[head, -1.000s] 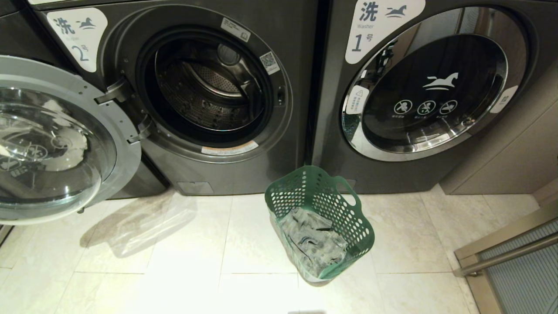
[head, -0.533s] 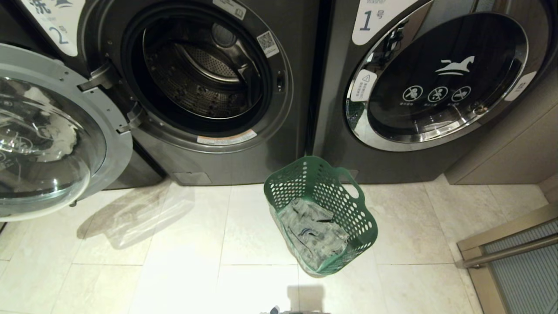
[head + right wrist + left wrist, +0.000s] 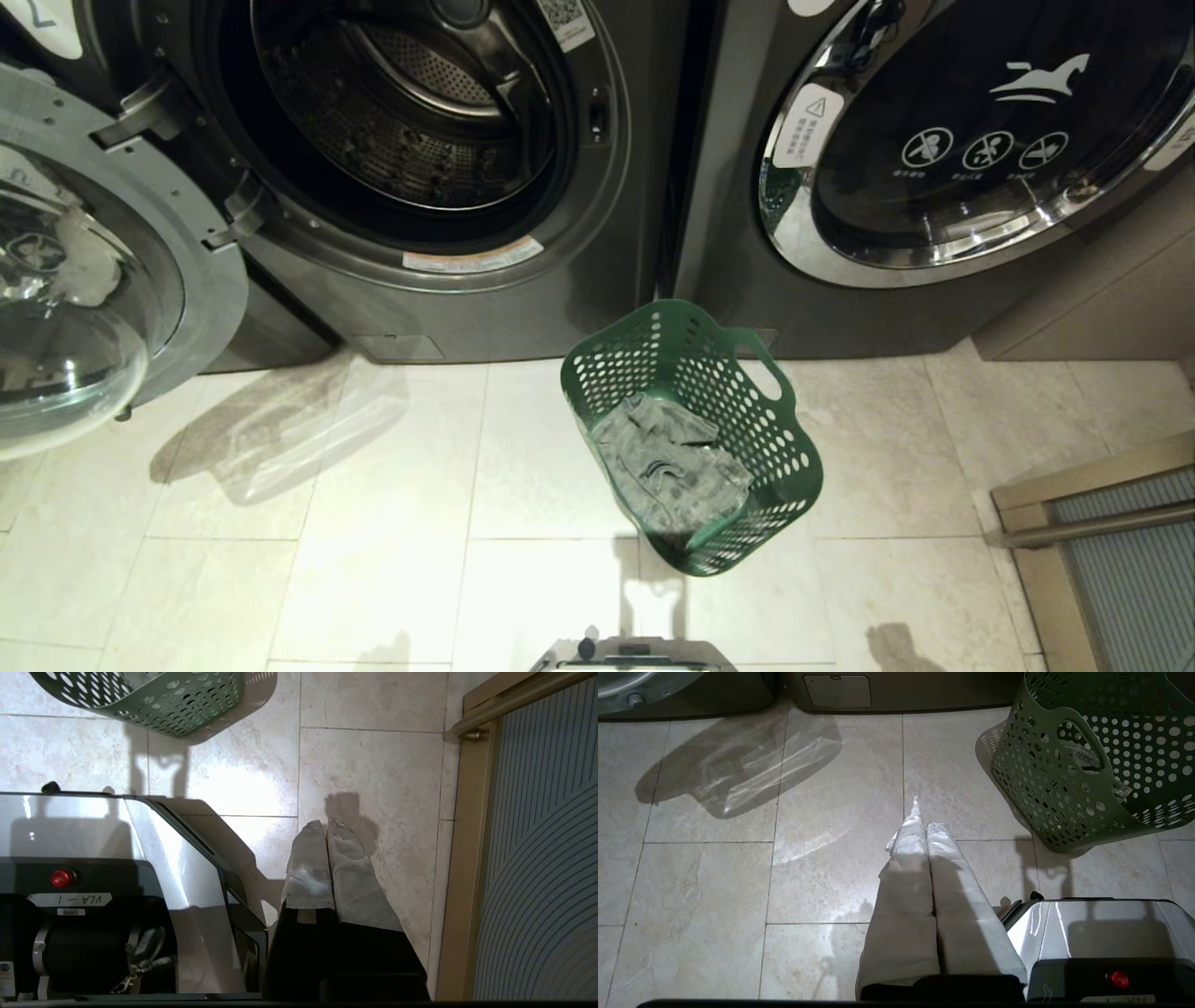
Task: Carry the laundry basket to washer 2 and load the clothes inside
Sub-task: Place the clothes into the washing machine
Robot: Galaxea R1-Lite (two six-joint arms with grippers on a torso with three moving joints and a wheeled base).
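At the near edge of the head view, the robot's base [image 3: 635,653] poked in w/ its shadow on the floor [image 3: 373,560]. Neither arm showed there. In the wrist views both grippers hung low over the tiles, either side of the base: left gripper [image 3: 923,821] had its cloth-wrapped fingers pressed together, holding nothing; right gripper [image 3: 326,828] likewise closed & empty, near a metal-framed door [image 3: 537,835] on the right.

Just beyond the base stood the green basket [image 3: 789,434], tilted, on the floor, w/ grey clothes [image 3: 672,462] bunched inside. It sat apart from both grippers, in front of the seam between the two machines.

Behind it to the left, washer 2 [image 3: 523,317] was open, its drum [image 3: 401,121] looking bare; its door [image 3: 84,299] swung out far left. To the right, washer 1 [image 3: 738,299] had its door [image 3: 980,140] shut.
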